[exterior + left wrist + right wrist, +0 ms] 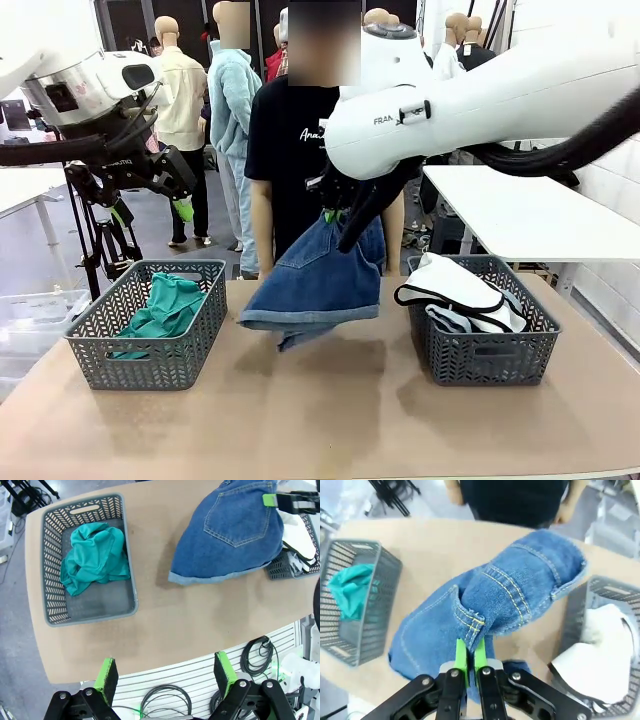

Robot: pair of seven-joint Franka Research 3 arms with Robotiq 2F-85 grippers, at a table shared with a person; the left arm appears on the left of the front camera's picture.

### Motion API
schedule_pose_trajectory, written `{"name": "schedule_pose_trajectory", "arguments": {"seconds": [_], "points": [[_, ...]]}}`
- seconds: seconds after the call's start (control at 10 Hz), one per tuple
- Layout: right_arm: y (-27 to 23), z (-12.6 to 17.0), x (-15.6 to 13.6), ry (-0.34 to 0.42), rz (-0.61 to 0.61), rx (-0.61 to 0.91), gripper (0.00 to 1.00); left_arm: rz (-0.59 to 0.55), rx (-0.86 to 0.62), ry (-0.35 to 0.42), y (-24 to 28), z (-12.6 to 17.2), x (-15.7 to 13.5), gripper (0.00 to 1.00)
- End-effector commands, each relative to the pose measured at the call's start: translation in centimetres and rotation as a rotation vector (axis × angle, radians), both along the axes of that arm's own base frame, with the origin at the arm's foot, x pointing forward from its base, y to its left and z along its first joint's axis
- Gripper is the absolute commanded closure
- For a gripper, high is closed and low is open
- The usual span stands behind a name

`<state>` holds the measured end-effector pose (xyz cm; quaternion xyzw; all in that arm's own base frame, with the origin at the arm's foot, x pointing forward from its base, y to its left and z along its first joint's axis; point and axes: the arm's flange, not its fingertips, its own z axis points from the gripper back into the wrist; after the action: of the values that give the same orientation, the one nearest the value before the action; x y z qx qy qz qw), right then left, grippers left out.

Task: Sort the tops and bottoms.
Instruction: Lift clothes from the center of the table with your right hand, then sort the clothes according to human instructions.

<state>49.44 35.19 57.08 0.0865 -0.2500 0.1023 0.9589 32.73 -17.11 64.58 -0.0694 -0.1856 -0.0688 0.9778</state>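
My right gripper [335, 212] [469, 656] is shut on the waistband of the mid-blue denim shorts [320, 280] [232, 535] [485, 615], which hang above the middle of the table. A teal-green top [165, 305] [92, 555] [350, 592] lies crumpled in the left basket [150, 350] [50, 587]. White shorts with black trim [455, 290] [600, 650] rest on grey-blue denim [450, 320] in the right basket [485, 355]. My left gripper [183, 208] [165, 672] hovers open and empty, high over the table's left side.
A person in a black T-shirt [290, 150] stands at the far edge, behind the hanging shorts. A white table [530, 210] is behind on the right. Bare brown tabletop [320, 410] lies between and in front of the baskets.
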Motion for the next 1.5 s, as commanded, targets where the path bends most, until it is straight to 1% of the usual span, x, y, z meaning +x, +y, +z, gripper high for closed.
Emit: {"name": "schedule_pose_trajectory", "arguments": {"seconds": [0.0, 0.1, 0.2, 0.3, 1.4], "points": [[-1.1, 0.6, -2.3, -0.083, -0.034, 0.018, 1.00, -0.012, -0.012, 0.003, 0.3, 0.0, 0.0, 0.00], [-1.3, 0.6, -2.1, -0.080, -0.022, 0.041, 1.00, -0.012, -0.012, 0.003, 0.3, 0.0, 0.0, 0.00], [-1.4, -0.9, 0.5, 0.018, 0.020, 0.058, 1.00, -0.012, -0.012, 0.003, 0.3, 0.0, 0.0, 0.00], [-0.5, 1.6, -1.9, -0.050, -0.005, 0.013, 1.00, -0.012, -0.012, 0.003, 0.3, 0.0, 0.0, 0.00], [-0.5, 1.6, -1.9, -0.050, -0.005, 0.013, 1.00, -0.012, -0.012, 0.003, 0.3, 0.0, 0.0, 0.00]]}}
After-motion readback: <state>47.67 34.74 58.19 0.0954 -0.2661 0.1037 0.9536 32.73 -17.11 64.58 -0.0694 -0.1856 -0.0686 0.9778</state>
